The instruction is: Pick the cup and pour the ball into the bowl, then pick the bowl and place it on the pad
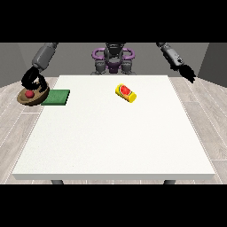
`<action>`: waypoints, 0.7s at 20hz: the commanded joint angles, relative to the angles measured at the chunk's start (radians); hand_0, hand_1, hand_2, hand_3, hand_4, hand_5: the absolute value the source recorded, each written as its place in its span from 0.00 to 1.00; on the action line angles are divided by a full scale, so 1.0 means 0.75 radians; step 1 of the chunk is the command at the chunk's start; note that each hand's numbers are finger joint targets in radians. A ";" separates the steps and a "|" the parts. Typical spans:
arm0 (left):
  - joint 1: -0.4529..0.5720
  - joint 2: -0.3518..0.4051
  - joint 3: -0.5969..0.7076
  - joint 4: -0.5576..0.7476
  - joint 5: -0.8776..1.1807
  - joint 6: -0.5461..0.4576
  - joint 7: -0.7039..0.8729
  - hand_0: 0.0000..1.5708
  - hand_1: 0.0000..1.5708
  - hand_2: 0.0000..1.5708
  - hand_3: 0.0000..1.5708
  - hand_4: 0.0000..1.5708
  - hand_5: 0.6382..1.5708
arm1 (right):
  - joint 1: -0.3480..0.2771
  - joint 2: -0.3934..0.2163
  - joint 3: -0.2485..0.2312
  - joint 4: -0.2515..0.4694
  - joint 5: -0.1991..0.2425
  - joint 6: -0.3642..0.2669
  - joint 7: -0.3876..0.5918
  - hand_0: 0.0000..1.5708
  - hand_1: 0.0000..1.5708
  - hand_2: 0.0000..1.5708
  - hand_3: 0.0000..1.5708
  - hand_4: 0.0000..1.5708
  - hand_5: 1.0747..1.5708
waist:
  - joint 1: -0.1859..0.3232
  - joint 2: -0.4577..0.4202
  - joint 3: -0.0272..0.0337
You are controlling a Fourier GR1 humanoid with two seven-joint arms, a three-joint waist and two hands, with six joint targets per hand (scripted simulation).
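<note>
Bowl (32, 96) with ball (29, 94) gripped by view-left hand (32, 80), beside pad (56, 97); cup (126, 92) toppled.

The robot hand (32, 80) at the view's left covers the far rim of the bowl (32, 97). The robot hand (189, 73) at the view's right is too small to read its fingers. The surface (115, 137) hides the robot's lower body.

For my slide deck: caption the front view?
Hand at view's left holds bowl with red ball beside green pad; yellow cup lies mid-table.
</note>
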 commanded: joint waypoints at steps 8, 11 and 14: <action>0.105 0.078 0.097 -0.070 0.105 -0.082 -0.040 0.00 0.00 0.00 0.00 0.55 0.57 | -0.051 0.148 -0.311 0.244 -0.318 0.085 -0.100 1.00 1.00 1.00 0.80 0.40 0.61 | -0.023 0.076 0.0031; 0.099 0.071 0.104 -0.174 0.144 -0.078 0.015 0.00 0.00 0.00 0.00 0.55 0.58 | -0.134 0.067 -0.417 0.325 -0.385 0.075 -0.082 0.80 0.80 0.80 0.58 0.13 0.63 | -0.024 0.133 0.0048; 0.151 0.044 0.099 -0.193 0.138 -0.049 0.018 0.00 0.00 0.00 0.00 0.55 0.59 | -0.157 -0.037 -0.436 0.342 -0.396 0.152 -0.036 0.09 0.09 0.40 0.15 0.00 0.33 | -0.040 0.072 0.0028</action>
